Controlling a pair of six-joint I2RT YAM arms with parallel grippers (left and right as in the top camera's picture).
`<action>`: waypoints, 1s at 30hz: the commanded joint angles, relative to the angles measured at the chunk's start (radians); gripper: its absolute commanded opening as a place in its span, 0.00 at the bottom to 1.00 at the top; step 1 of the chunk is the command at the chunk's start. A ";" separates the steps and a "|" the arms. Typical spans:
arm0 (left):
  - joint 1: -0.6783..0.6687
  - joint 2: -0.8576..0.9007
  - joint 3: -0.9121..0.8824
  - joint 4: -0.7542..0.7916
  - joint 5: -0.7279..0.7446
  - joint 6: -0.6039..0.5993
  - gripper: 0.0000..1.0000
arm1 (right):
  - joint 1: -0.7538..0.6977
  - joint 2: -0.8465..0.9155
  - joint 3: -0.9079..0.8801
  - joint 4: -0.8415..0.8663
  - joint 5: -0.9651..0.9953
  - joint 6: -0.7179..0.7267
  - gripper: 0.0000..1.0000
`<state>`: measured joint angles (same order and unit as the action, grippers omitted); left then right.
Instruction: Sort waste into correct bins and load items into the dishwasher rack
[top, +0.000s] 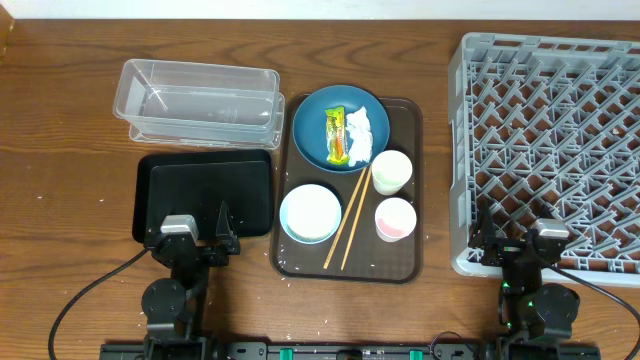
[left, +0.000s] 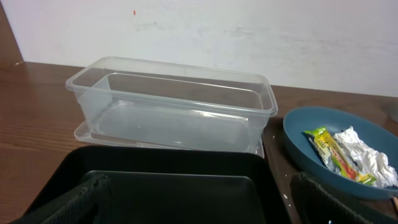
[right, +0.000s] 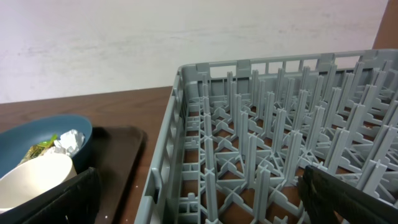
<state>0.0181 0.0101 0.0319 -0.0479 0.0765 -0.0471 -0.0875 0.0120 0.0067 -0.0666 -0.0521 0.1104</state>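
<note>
Brown serving tray (top: 412, 140) (blue dish (top: 312, 130) aboard) between black tray (top: 205, 195) and rack (top: 545, 130)

Round blue dish (top: 312, 130) sits upright. A yellow-green snack wrapper (top: 337, 135) lies flat at its centre, with a crumpled white tissue (top: 362, 135) touching the wrapper's right side. Clear tub (top: 198, 100) is upright, just left of the dish. Black tray (top: 205, 195) lies left of the dish, on its near side. White bowl (top: 310, 213) is mouth up, just in front of the dish. Cream cup (top: 390, 171) stands by the dish's front-right rim, with the pink cup (top: 395, 218) further front, both mouth up. Chopsticks (top: 348, 220) slant forward from the dish, between the bowl and the cups. Grey dishwasher rack (top: 545, 140) is well right of the dish.
</note>
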 joint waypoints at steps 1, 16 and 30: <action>0.005 -0.004 -0.027 -0.014 0.019 0.016 0.94 | 0.022 -0.005 -0.001 -0.004 0.003 -0.003 0.99; 0.005 -0.004 -0.027 -0.014 0.019 0.016 0.94 | 0.022 -0.005 -0.001 -0.005 0.003 -0.003 0.99; 0.005 0.016 -0.020 -0.022 0.021 -0.105 0.94 | 0.022 -0.005 0.005 -0.002 -0.005 0.016 0.99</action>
<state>0.0181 0.0124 0.0319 -0.0483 0.0776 -0.0753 -0.0875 0.0120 0.0067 -0.0654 -0.0528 0.1120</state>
